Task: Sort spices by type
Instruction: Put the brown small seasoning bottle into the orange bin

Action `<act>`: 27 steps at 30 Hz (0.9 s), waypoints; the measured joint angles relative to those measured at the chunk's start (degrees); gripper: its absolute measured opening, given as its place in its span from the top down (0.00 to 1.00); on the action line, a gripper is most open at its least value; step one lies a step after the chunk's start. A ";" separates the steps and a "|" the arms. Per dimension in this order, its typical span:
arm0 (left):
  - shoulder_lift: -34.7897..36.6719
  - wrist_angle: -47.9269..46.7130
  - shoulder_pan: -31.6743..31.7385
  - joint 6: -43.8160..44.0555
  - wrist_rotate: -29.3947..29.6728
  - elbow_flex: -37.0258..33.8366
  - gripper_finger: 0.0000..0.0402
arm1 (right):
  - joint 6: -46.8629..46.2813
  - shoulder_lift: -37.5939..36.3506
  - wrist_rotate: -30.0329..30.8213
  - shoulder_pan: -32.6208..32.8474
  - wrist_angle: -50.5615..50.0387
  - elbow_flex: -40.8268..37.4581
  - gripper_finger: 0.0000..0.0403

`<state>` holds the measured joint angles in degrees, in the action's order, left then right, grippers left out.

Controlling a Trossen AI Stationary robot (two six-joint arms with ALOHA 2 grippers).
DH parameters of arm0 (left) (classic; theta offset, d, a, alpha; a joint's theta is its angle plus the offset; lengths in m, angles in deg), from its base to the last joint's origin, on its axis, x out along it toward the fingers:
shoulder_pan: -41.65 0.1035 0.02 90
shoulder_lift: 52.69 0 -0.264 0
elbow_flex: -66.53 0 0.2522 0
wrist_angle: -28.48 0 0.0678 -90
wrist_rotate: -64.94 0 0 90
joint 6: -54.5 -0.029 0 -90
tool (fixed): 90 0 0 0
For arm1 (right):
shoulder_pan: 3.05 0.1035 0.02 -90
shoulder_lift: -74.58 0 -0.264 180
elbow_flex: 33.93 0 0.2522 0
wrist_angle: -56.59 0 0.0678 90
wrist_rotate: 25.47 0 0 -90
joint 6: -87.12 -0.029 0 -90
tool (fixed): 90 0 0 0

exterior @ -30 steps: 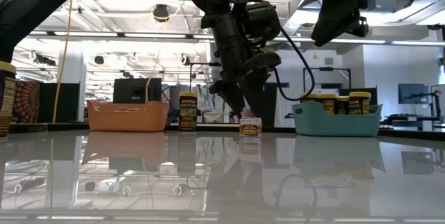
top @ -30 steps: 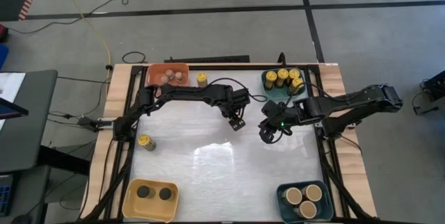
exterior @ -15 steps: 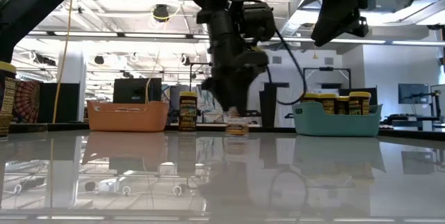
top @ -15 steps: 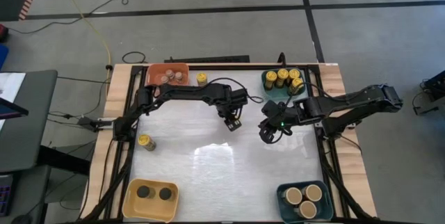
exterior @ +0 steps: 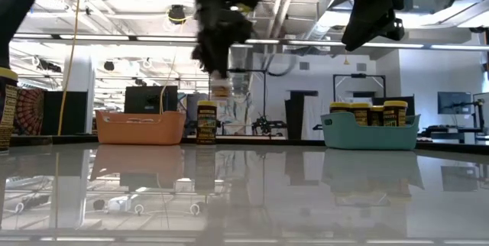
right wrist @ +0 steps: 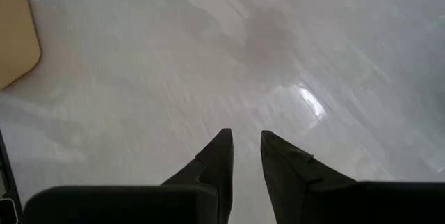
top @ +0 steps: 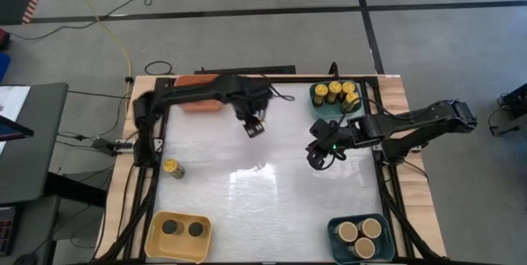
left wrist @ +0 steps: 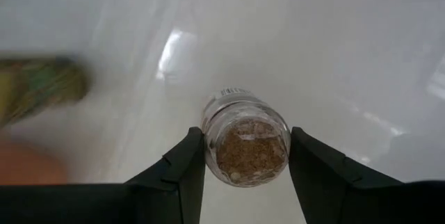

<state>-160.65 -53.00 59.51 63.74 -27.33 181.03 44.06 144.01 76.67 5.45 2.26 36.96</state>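
No legible text or labels anywhere

Left arm hides perhaps half the orange bin (top: 202,103).

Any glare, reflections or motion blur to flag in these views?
High view: bright glare patch on the white table. Low view: the glossy top mirrors the bins, and the left tool with its small jar is smeared by motion. Left wrist view: jar sharp, yellow object at the edge blurred. Right wrist view: one bright highlight.

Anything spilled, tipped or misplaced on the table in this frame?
Nothing spilled. One yellow-lidded jar stands alone near the table's left edge, outside any bin. The left gripper holds a small jar clear of the table.
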 joint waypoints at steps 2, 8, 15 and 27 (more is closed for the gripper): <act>4.38 1.36 2.50 0.92 0.08 -6.14 0.59 | -0.01 0.00 0.00 0.01 0.02 0.00 0.74; 19.52 5.81 11.54 4.53 -0.30 -22.34 0.59 | -0.01 0.01 0.00 -0.01 0.25 0.00 0.74; 26.44 11.97 26.54 3.59 0.16 -28.82 0.59 | -0.04 0.02 0.20 -1.30 0.73 0.00 0.74; 16.06 18.20 34.54 -1.29 -0.02 -28.91 0.57 | -0.89 0.02 0.23 -3.84 4.56 0.00 0.74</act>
<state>-144.59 -34.80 94.06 62.46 -27.34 152.12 43.17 144.03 76.90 1.61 6.81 36.96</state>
